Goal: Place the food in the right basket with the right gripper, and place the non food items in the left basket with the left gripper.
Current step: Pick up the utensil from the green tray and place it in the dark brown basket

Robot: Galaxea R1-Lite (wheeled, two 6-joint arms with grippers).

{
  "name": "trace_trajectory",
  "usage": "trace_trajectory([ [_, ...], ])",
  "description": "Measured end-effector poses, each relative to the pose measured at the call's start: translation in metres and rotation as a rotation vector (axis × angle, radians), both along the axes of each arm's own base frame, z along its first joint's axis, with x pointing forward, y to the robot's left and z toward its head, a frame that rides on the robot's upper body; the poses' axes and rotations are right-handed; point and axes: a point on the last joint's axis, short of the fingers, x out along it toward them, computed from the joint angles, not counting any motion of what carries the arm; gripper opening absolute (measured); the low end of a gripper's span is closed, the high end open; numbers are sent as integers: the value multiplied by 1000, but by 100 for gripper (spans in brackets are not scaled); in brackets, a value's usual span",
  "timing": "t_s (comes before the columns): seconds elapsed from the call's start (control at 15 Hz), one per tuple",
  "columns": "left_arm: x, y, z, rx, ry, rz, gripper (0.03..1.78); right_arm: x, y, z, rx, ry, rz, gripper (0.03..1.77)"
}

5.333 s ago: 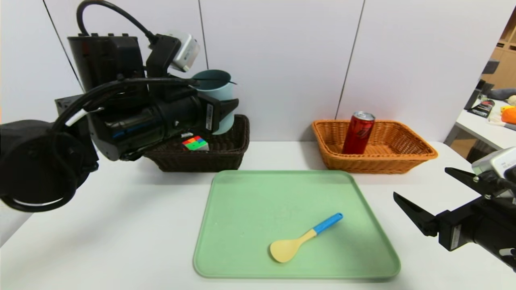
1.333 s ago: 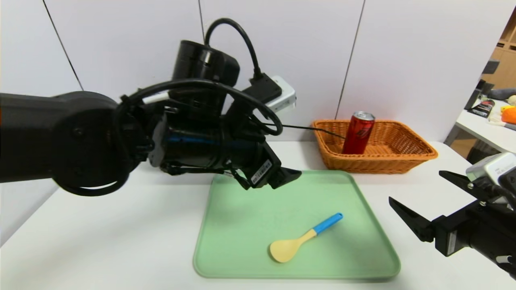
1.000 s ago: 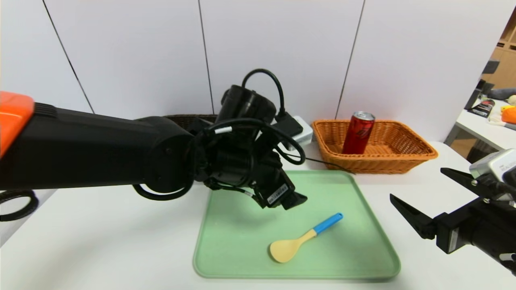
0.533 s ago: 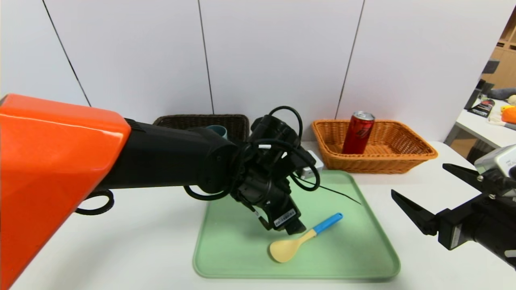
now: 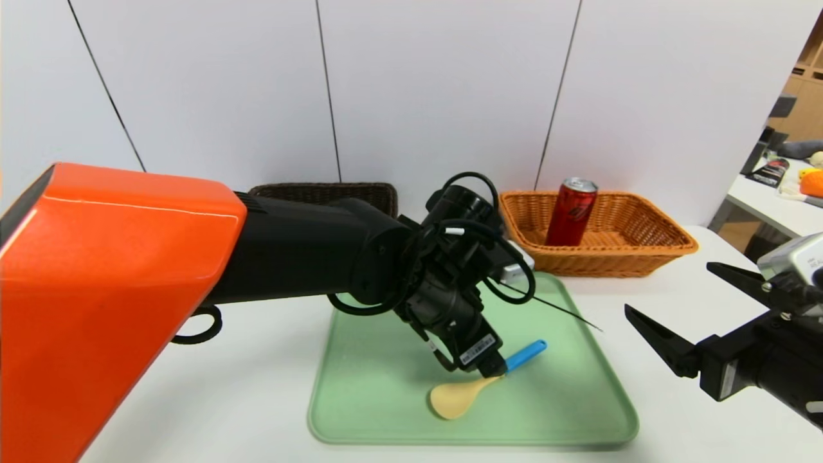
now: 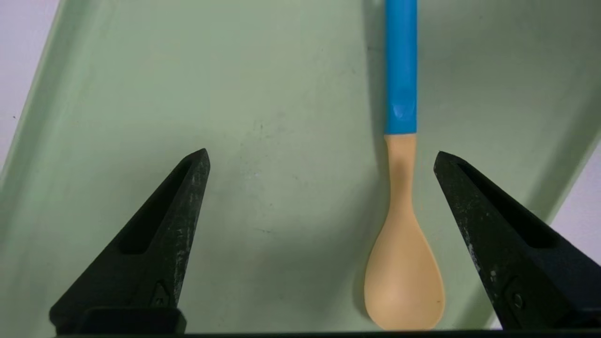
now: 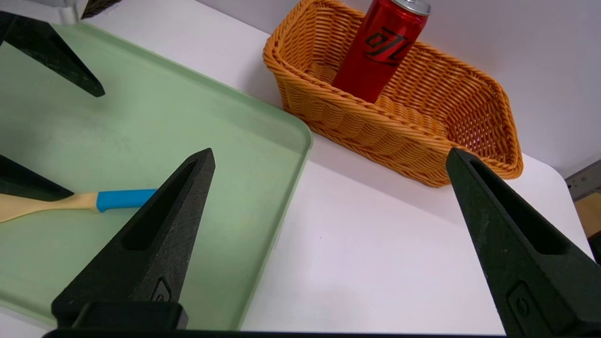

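A yellow spoon (image 5: 458, 397) with a blue handle lies on the green tray (image 5: 386, 386). My left gripper (image 5: 492, 370) is low over the spoon's neck, open. In the left wrist view the spoon (image 6: 401, 188) lies between the spread fingers of the left gripper (image 6: 321, 157), close to one finger and touched by neither. The red can (image 5: 571, 212) stands upright in the orange right basket (image 5: 617, 257). Only the back rim of the dark left basket (image 5: 321, 191) shows behind my left arm. My right gripper (image 5: 670, 289) hangs open and empty at the table's right side.
A thin black cable (image 5: 553, 308) trails from my left wrist over the tray's far right part. The right wrist view shows the tray's edge (image 7: 291, 155), the right basket (image 7: 399, 136) and the can (image 7: 380, 47). A side table (image 5: 771, 206) stands far right.
My left arm let go of the cup in the left basket, swung across to the tray and came down onto the spoon, now wide open. The right arm has barely moved.
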Motion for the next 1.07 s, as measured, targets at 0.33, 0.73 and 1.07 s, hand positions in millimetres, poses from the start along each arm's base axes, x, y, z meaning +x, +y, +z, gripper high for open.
trace_trajectory([
  [0.33,-12,-4,17,-19,35,22,169,0,0,0,-1,1,3,169],
  [0.73,-29,-19,15,-26,61,10,169,-3,-1,0,1,-3,2,169],
  [1.07,-31,-29,-1,-2,94,25,169,-4,-2,2,6,-14,0,169],
])
